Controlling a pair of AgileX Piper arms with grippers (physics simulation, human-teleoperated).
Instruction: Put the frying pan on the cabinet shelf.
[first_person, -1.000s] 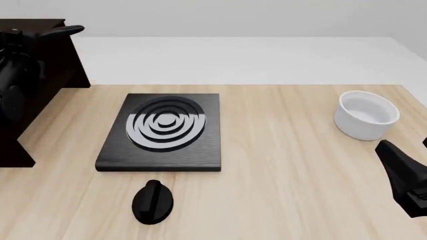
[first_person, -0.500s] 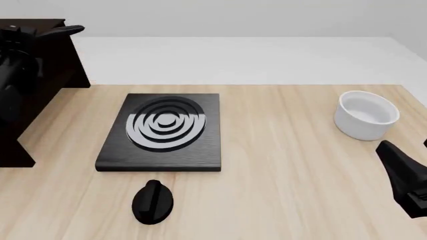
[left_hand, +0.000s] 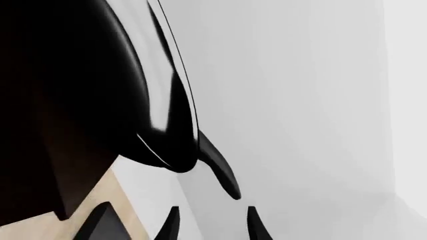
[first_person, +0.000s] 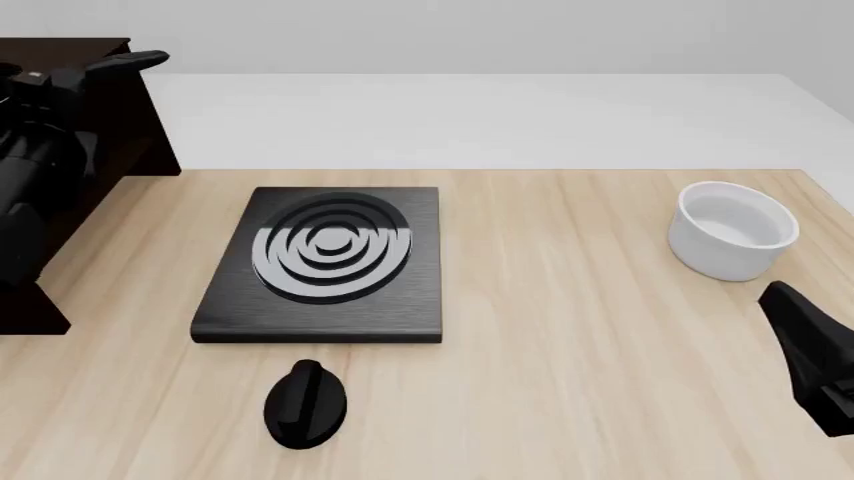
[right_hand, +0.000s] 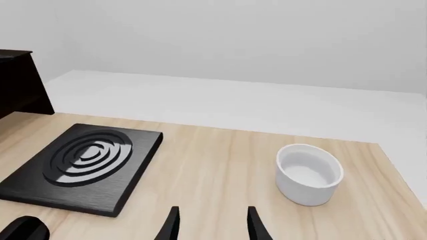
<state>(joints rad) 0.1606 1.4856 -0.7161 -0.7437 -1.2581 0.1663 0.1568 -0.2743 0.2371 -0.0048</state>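
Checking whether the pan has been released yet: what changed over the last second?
The left arm drew slightly back from the cabinet; the left gripper is open with the frying pan beyond its fingertips. The stove plate, knob, white bowl and right gripper stayed put.

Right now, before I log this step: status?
Left pincer open, clear of glossy black frying pan. Pan up at dark brown wooden cabinet, handle sticking out. Right pincer open, empty. Nothing blocking.

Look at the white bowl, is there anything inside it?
No, in the right wrist view the white bowl shows only its bare pale inside, standing alone on the wooden table.
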